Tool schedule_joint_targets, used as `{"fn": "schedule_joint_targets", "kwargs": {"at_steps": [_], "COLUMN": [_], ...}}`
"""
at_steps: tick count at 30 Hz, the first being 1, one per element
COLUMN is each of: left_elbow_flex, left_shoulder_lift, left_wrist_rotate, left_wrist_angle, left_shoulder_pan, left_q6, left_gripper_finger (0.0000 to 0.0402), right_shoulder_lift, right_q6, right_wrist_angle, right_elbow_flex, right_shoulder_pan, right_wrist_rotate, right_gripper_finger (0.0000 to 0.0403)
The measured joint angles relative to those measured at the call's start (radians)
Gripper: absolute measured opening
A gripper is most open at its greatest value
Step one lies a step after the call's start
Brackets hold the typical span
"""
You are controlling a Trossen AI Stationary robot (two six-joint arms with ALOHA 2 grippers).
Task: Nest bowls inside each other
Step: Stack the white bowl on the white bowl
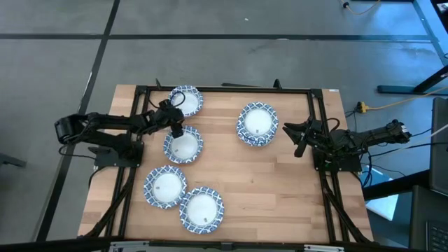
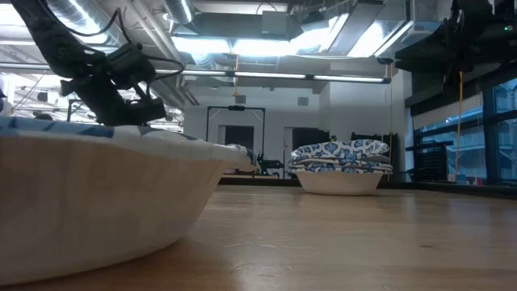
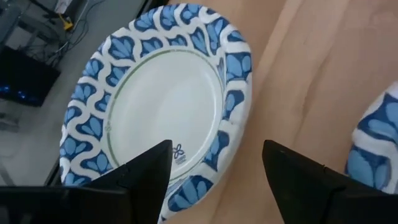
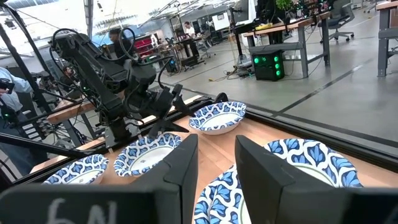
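Five bowl sites were logged: a nested stack (image 1: pixel 257 124) at 1 o'clock, four (image 1: pixel 185 100) (image 1: pixel 183 145) (image 1: pixel 165 187) (image 1: pixel 201 210) left unnested; left gripper (image 1: pixel 174 116), spread wide, between the 11 o'clock pair; right gripper (image 1: pixel 299 138), narrowly parted, beside the stack.

High cam straight down over the desk (image 1: pixel 280 168). Low cam at desk level, probably nearly touching a bowl (image 2: pixel 97 194). Wrist cams look past each pincer; both see the far-corner bowl (image 3: pixel 161 99).
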Motion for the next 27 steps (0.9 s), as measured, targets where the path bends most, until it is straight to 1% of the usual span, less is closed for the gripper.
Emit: {"fn": "schedule_joint_targets", "kwargs": {"at_steps": [6,11,17,20,27], "left_elbow_flex": [0.0,0.0,0.0,0.0,0.0], "left_shoulder_lift": [0.0,0.0,0.0,0.0,0.0], "left_wrist_rotate": [-0.015,0.061,0.059,0.06,0.059], "left_wrist_angle": [-0.001,-0.011,-0.012,-0.021,-0.024], "left_shoulder_pan": [0.051,0.091,0.093,0.093,0.093], "left_q6": [-0.002,-0.006,0.0,0.001,0.0], "left_gripper_finger": [0.0243,0.0243,0.0241,0.0229,0.0186], "right_shoulder_lift": [0.0,0.0,0.0,0.0,0.0], "right_q6": [0.002,0.006,0.006,0.006,0.006], "right_wrist_angle": [0.0,0.0,0.0,0.0,0.0], "right_elbow_flex": [0.0,0.0,0.0,0.0,0.0], "right_shoulder_pan": [0.0,0.0,0.0,0.0,0.0], "right_wrist_rotate": [0.0,0.0,0.0,0.0,0.0], "right_gripper_finger": [0.0108,0.0108,0.0108,0.0108,0.0108]}}
